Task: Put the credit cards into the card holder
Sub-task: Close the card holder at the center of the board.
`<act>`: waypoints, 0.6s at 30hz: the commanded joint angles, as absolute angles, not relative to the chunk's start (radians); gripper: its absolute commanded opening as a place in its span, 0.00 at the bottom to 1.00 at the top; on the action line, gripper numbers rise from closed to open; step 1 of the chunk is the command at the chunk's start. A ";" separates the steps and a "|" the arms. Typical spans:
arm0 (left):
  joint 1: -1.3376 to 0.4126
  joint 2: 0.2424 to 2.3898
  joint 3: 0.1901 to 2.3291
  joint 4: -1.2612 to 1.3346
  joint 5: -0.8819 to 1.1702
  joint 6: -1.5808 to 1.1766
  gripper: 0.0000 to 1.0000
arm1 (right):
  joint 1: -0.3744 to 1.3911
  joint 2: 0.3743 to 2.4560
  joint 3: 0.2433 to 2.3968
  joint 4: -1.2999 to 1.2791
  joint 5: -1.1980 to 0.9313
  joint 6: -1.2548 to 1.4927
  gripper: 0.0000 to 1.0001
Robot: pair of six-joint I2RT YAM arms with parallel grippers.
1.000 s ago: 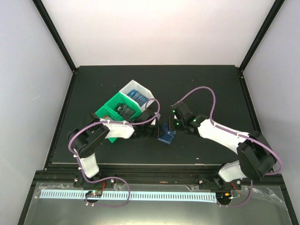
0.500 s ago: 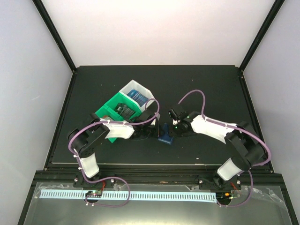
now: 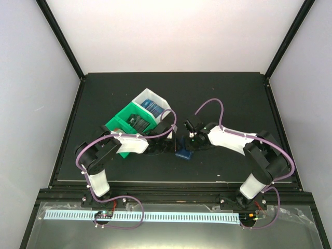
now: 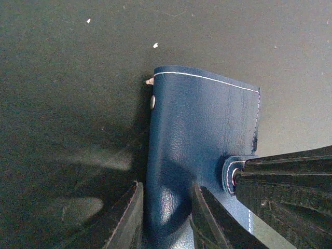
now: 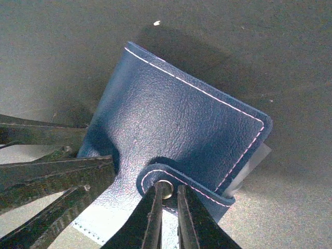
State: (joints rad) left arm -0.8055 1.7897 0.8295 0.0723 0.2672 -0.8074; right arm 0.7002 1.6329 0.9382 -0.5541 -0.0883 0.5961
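The dark blue card holder (image 3: 183, 152) lies folded on the black table between both grippers. My left gripper (image 4: 167, 188) is shut on its near edge, and the leather bulges between the fingers (image 4: 127, 218). My right gripper (image 5: 167, 191) is closing on the snap tab (image 5: 155, 176), its tips right at the metal stud. In the left wrist view, the right gripper's fingers (image 4: 282, 176) close on the tab (image 4: 229, 174) at the holder's (image 4: 202, 119) right side. A pale edge (image 5: 255, 160) peeks from under the holder (image 5: 176, 114). Credit cards (image 3: 152, 107) sit in the bin, blue ones and dark ones (image 3: 138, 122).
A green-and-white three-compartment bin (image 3: 122, 118) stands just left of and behind the holder, close to my left arm. The table's raised black edge (image 3: 171, 181) runs along the near side.
My right arm has lowered at the card holder and its jaws are closing on the snap tab. The left gripper has kept its hold and place.
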 commanded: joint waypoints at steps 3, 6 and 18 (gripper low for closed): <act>-0.818 1.861 0.778 -0.106 0.288 -0.818 0.28 | 0.704 1.661 0.959 -0.547 -0.055 0.586 0.12; -0.818 1.863 0.779 -0.106 0.286 -0.818 0.28 | 0.703 1.672 0.966 -0.554 -0.048 0.585 0.11; -0.818 1.867 0.781 -0.104 0.288 -0.821 0.27 | 0.706 1.738 0.981 -0.601 -0.052 0.583 0.08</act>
State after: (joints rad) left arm -0.8055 1.7916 0.8295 0.0727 0.2684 -0.8082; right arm 0.7010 1.6798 0.9855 -0.5934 -0.0776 0.5831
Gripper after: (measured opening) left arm 0.274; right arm 0.089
